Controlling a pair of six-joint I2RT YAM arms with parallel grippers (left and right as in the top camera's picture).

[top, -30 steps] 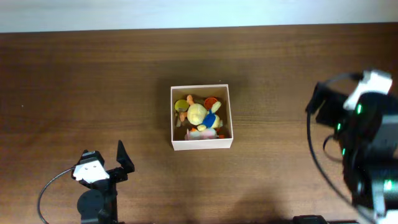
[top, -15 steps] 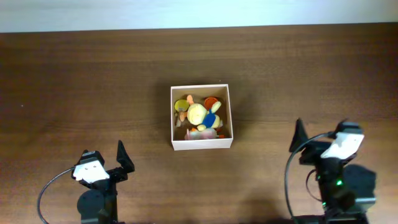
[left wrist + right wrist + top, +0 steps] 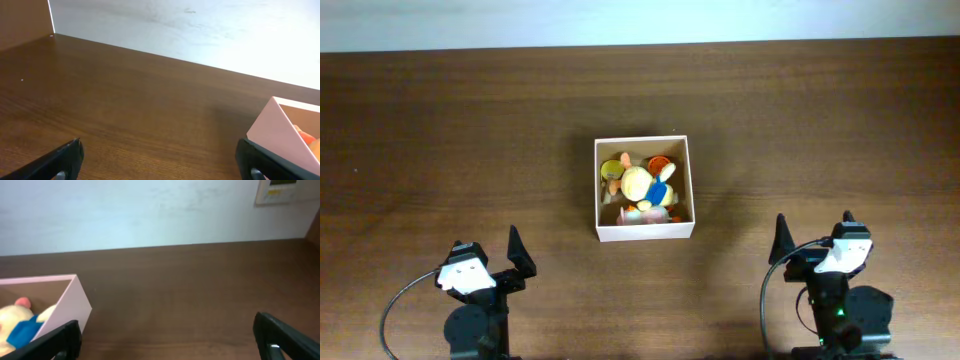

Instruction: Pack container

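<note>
A dark wooden table [image 3: 470,130] stands against a pale wall [image 3: 200,25].

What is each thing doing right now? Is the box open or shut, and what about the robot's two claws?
container: upright, open on top, full of small toys.
yellow plush toy: lying inside the container, on top of the other toys.
left gripper: open, holding nothing, apart from the container.
right gripper: open, holding nothing, apart from the container.

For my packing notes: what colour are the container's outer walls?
Pale pink; the container walls show best in the wrist views.
</note>
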